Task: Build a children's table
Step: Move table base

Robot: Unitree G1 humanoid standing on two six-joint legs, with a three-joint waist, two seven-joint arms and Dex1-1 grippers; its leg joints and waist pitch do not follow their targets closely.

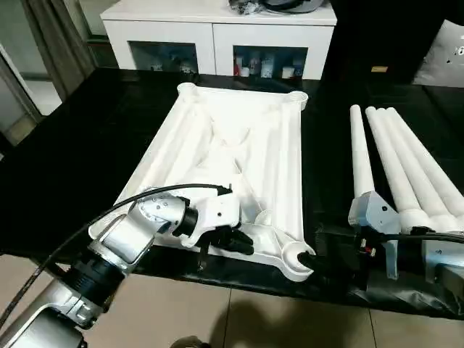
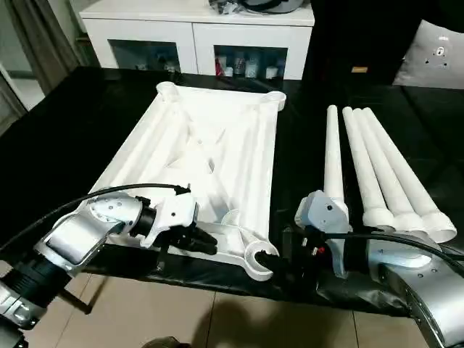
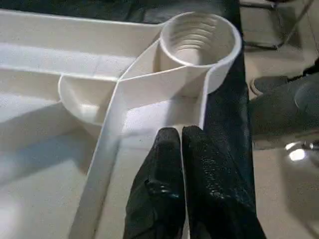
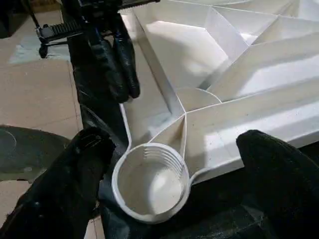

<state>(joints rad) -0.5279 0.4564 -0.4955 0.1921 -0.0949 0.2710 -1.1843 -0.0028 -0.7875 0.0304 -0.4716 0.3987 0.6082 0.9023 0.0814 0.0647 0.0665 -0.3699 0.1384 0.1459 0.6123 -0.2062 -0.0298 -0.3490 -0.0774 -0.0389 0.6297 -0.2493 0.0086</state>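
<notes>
Hiding tabletop (image 1: 239, 152) near rim: left claw (image 1: 243, 243), pinched together.

The left arm (image 1: 109, 250) is silver and comes in from the low left corner. It bends at the wrist and reaches toward the middle. A black cable runs along it. Its white wrist part leads to the left claw (image 3: 182, 137). The two black fingers (image 3: 162, 169) of this claw are pressed tight together, side by side, with the tabletop's thin white rim between them. They point flat, a bit downward.

The right arm (image 2: 417, 279) is silver too and comes in from the low right corner. The right claw (image 4: 164, 164) points toward the left one. Its two black fingers (image 4: 65, 184) stand far apart, wide open.
</notes>
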